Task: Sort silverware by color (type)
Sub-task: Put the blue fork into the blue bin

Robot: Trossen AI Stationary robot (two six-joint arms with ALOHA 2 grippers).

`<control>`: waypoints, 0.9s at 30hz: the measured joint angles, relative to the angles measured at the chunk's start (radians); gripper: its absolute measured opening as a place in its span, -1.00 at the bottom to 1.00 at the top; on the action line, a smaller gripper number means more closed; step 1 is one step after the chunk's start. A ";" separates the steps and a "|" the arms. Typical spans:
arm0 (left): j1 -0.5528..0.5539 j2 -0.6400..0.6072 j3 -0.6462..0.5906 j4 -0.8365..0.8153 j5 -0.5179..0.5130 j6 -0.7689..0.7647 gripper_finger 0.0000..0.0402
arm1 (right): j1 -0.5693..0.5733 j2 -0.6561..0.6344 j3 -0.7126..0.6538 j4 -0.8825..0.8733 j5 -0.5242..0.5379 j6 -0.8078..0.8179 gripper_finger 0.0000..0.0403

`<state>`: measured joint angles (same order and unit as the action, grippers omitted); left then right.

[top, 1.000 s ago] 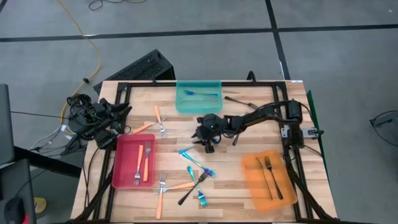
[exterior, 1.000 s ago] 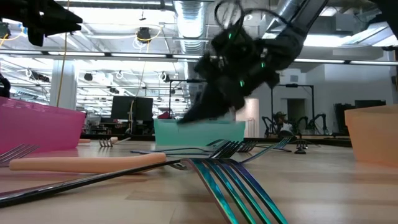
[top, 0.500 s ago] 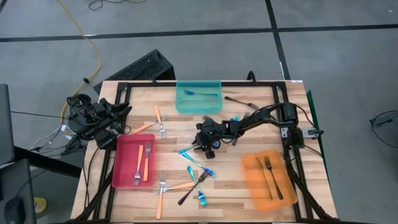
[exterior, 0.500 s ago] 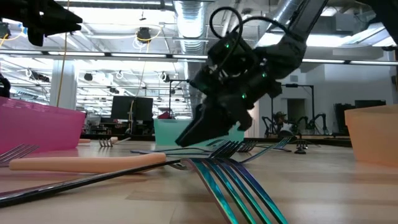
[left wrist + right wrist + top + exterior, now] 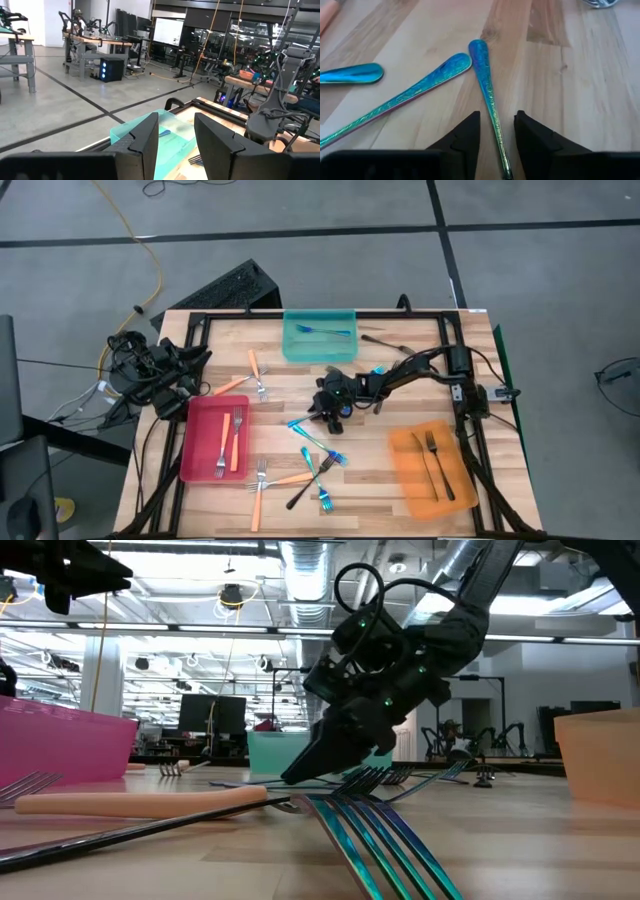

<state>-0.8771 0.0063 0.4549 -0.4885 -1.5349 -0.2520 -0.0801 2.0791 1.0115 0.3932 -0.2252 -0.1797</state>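
Observation:
Several blue forks (image 5: 315, 438) lie crossed on the wood near the table's middle. My right gripper (image 5: 318, 420) slants down over them, its fingertips (image 5: 295, 775) low at the table top. In the right wrist view one blue fork's handle (image 5: 485, 80) runs between the open fingers (image 5: 465, 137), with a gap on either side. Two more blue handles (image 5: 410, 95) lie beside it. My left gripper (image 5: 176, 140) waits open at the table's left edge, pointing level.
A teal tray (image 5: 319, 335) at the far middle holds a blue fork. A red tray (image 5: 213, 438) holds orange-handled forks, and an orange tray (image 5: 430, 470) holds dark forks. Loose orange-handled forks (image 5: 257, 375) (image 5: 268, 480) and dark forks (image 5: 305, 490) (image 5: 385, 345) lie on the wood.
My right gripper has come down toward the table, onto the blue forks. Its fingertips now stand almost at the table top. The forks have not moved.

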 joint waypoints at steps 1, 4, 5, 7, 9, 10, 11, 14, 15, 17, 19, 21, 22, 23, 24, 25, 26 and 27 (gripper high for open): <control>0.000 0.000 0.000 0.000 0.000 0.000 -0.44 | -0.001 0.000 0.000 -0.007 0.002 0.000 -0.40; 0.000 0.000 0.000 0.000 0.000 -0.001 -0.44 | -0.001 0.000 0.001 -0.025 0.017 0.000 -0.57; 0.000 0.000 0.000 0.000 0.000 -0.001 -0.44 | -0.001 0.000 0.002 -0.027 0.017 0.000 -0.63; 0.000 0.000 0.000 0.000 0.000 -0.002 -0.44 | -0.001 0.001 0.002 -0.028 0.017 0.000 -0.74; 0.000 0.000 0.000 0.000 0.000 -0.004 -0.44 | -0.001 0.001 0.002 -0.030 0.017 0.000 -0.84; 0.000 0.000 0.000 0.000 -0.001 -0.003 -0.44 | -0.001 0.001 0.002 -0.030 0.017 0.000 -0.87; 0.000 0.000 0.000 0.000 -0.001 -0.004 -0.44 | -0.001 0.001 0.002 -0.031 0.017 0.002 -0.88; 0.000 0.000 0.000 0.000 -0.001 -0.003 -0.44 | -0.001 0.001 0.001 -0.024 0.017 0.020 -0.88; 0.000 0.000 0.000 0.000 -0.001 -0.004 -0.44 | 0.000 0.001 0.000 -0.017 0.016 0.028 -0.88; 0.000 0.000 0.000 0.000 -0.003 -0.003 -0.44 | 0.002 -0.001 -0.001 0.000 0.016 0.038 -0.88; 0.000 0.000 0.000 0.000 -0.003 -0.003 -0.44 | 0.003 -0.006 0.000 0.004 0.016 0.042 -0.87; 0.000 0.000 0.000 0.000 -0.003 -0.003 -0.44 | 0.003 -0.013 0.004 0.001 0.016 0.043 -0.86; 0.000 0.000 0.000 0.000 -0.003 -0.003 -0.44 | 0.004 -0.018 0.006 0.000 0.013 0.043 -0.86; 0.000 0.000 0.000 0.000 -0.003 -0.003 -0.44 | 0.003 -0.020 0.009 -0.004 0.006 0.043 -0.86; 0.000 0.000 0.000 0.000 -0.003 -0.003 -0.44 | 0.003 -0.021 0.012 -0.007 -0.004 0.043 -0.86; 0.000 0.000 0.000 0.000 -0.003 -0.003 -0.44 | 0.003 -0.021 0.017 -0.007 -0.009 0.043 -0.87; 0.000 0.000 0.000 0.000 -0.003 -0.003 -0.44 | 0.003 -0.021 0.020 -0.007 -0.010 0.044 -0.87; 0.000 0.000 0.000 0.000 -0.003 -0.003 -0.44 | 0.002 -0.021 0.024 -0.008 -0.011 0.044 -0.87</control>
<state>-0.8772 0.0063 0.4549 -0.4888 -1.5379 -0.2554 -0.0776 2.0583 1.0353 0.3853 -0.2364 -0.1360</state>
